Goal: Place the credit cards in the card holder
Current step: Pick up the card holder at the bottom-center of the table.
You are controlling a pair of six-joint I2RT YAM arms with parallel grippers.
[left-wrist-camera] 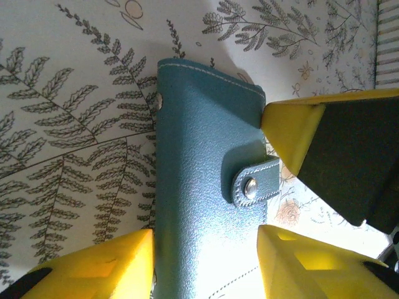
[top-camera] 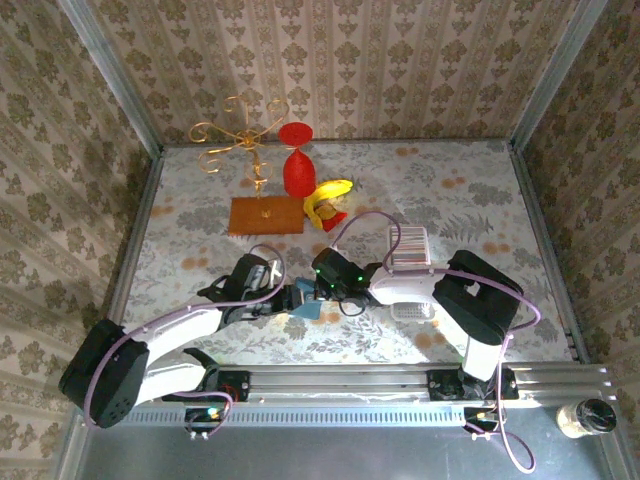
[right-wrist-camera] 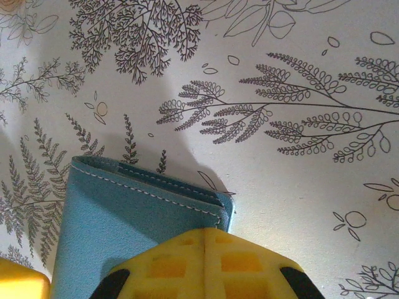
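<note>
So the teal-blue leather snap pouch (left-wrist-camera: 199,143) is near the middle of the floral-print table's (top-camera: 200,200) near edge. The left gripper (left-wrist-camera: 206,233) has its yellow fingers roughly half spread, one each side of the pouch, and I can't tell if they actually pinch it. The right gripper (right-wrist-camera: 206,240) is fully closed and empty, tips butted against the pouch's edge. The long ribbed whitish rack sits right of centre, partly under the right arm.

We are holding our left arm (top-camera: 180,335) stretched from 7 o'clock toward 2 o'clock. The left gripper (top-camera: 296,300) is keeping its 2 fingers (left-wrist-camera: 93,268) apart; clamping or not, we cannot tell. Our right arm (top-camera: 480,300) is bending toward 9 o'clock, with the right gripper (right-wrist-camera: 206,233) pinched fully closed.
</note>
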